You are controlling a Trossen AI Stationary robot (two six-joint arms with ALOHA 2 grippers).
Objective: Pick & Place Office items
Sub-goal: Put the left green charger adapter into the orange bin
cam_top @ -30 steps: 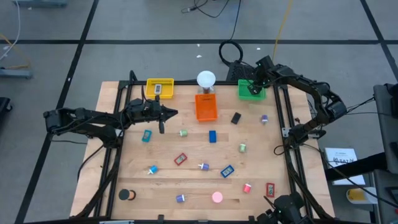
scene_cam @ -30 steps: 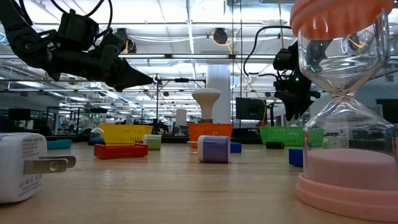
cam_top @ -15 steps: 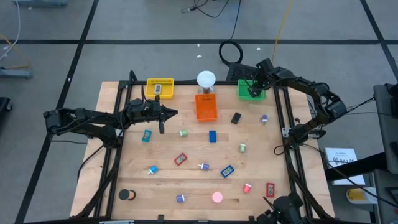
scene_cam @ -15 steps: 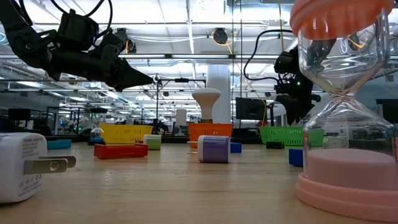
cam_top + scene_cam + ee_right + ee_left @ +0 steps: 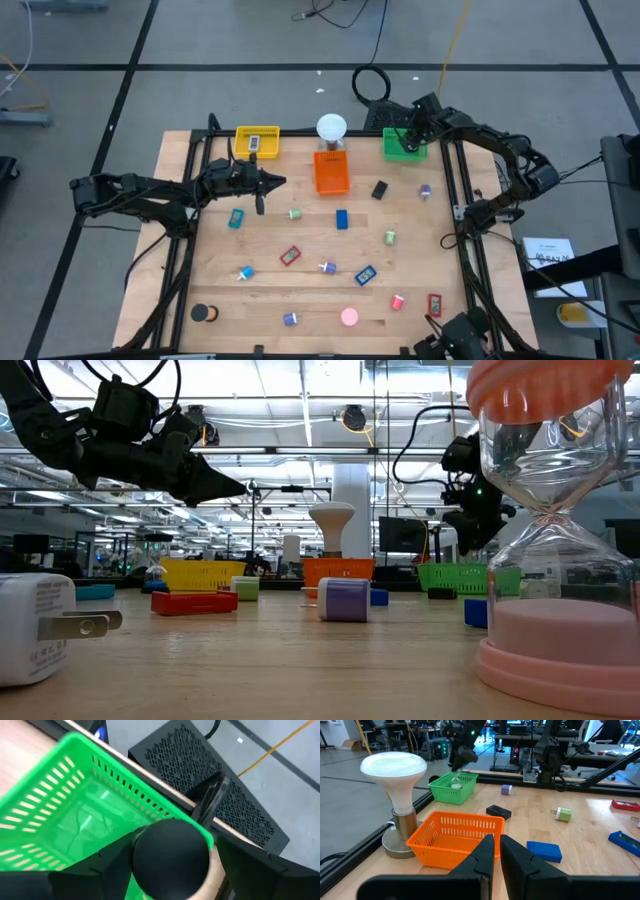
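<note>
Care was wanted above the green tray (image 5: 392, 152), where the right gripper (image 5: 408, 140) hung with a black-capped hourglass (image 5: 170, 852), clamped or freed I could not tell, best dropped low and central; the left gripper (image 5: 275, 181), pinched together, waited empty near the orange tray (image 5: 332, 172).

My wooden table (image 5: 270, 300) carries three little baskets along its far edge: a yellow tray (image 5: 257, 141) toward the left, an orange tray (image 5: 331, 172) in the middle and a green tray (image 5: 403, 146) toward the right. My white globe lamp (image 5: 331, 128) stands just behind the orange one, on a round metal base. Black frame rails (image 5: 465, 240) run down both sides of the table. Beyond the far edge, a coiled black cable (image 5: 371, 84) lies on the grey floor.
</note>
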